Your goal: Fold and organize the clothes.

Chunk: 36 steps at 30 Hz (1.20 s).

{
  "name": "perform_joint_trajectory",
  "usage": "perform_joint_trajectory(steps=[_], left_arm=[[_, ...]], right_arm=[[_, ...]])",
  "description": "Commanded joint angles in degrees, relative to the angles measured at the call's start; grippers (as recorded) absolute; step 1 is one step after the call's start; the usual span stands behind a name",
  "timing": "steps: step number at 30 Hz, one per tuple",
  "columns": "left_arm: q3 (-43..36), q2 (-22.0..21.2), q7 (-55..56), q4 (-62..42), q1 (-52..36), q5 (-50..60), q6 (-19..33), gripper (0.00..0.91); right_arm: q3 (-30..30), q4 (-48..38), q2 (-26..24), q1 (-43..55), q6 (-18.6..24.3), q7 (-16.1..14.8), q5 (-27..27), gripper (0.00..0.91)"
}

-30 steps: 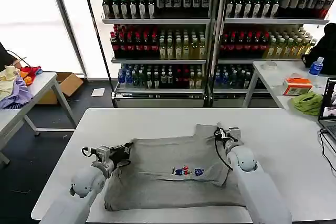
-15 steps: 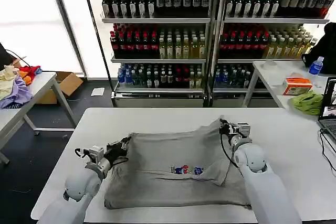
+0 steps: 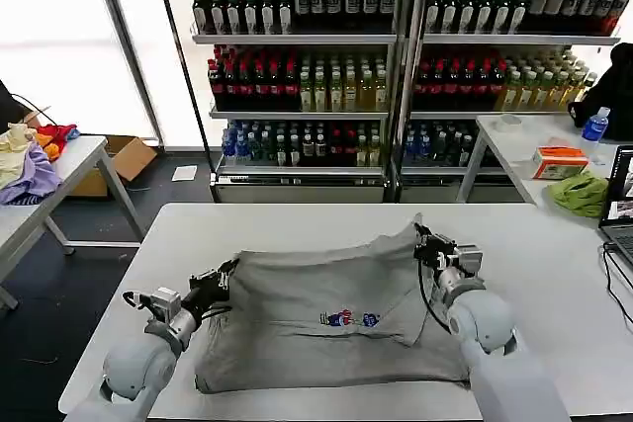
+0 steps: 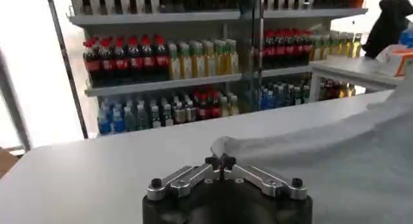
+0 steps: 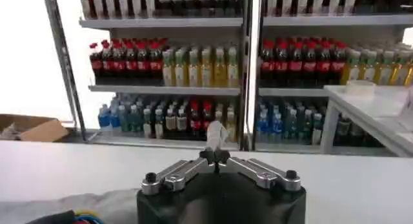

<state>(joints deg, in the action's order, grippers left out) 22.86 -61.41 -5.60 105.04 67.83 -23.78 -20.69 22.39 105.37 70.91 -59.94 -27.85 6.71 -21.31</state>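
near edge: grey shirt [image 3: 326, 328] lies on the white table [image 3: 554, 274], hem side toward the robot's body and flat on the table, small multicoloured chest print [image 3: 348, 319] facing up approx mid-cloth.

left gripper [image 3: 223, 276] at the shirt's far-left corner, fingers pinched together on the fabric edge; wrist view shows the tips [image 4: 219, 161] closed w/ a fold of grey cloth coming out from them. right gripper [image 3: 427, 242] at the far-right corner, clamped likewise; its wrist cam has the tips [image 5: 216, 157] shut on a small peak of cloth sticking up between them.

both far corners are raised off the table, right one higher, so the far edge hangs between the two grippers as a slack line w/ the cloth sloping down to the flat near part.

key relation: held edge runs left-right across the robot, shirt's long axis also roughly left-right as it lies; the free hem sits nearer the body than both grippers. judgement: fold in hand is far edge onto near edge, so both arms need to travel toward the body together, same pace, else the edge skews. each arm is nearest its own corner, no crossing needed. risk: right side carried higher may land w/ a wrinkle.

beyond: drink shelves [image 3: 396, 56], side table w/ coloured garments [image 3: 30, 160] to robot's left, not involved.
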Motion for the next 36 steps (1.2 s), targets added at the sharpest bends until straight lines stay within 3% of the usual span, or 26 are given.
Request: perform_joint_trajectory(steps=[1,23,36], left_arm=[[2.08,0.00,-0.10,3.68,8.79,1.59,1.05,0.000],[2.17,-0.30,-0.48,4.68,11.53,3.67,1.59,0.000],[2.83,-0.09,-0.81,6.10,13.53,4.80,1.70,0.000]], right_arm=[[1.85,9.64,1.15,-11.36,0.45,0.94,1.96,0.000],[4.44,18.89,1.66,-28.34,2.11,2.17,6.02,0.000],[3.85,19.99,2.85,-33.41,2.68,5.04,10.18,0.000]])
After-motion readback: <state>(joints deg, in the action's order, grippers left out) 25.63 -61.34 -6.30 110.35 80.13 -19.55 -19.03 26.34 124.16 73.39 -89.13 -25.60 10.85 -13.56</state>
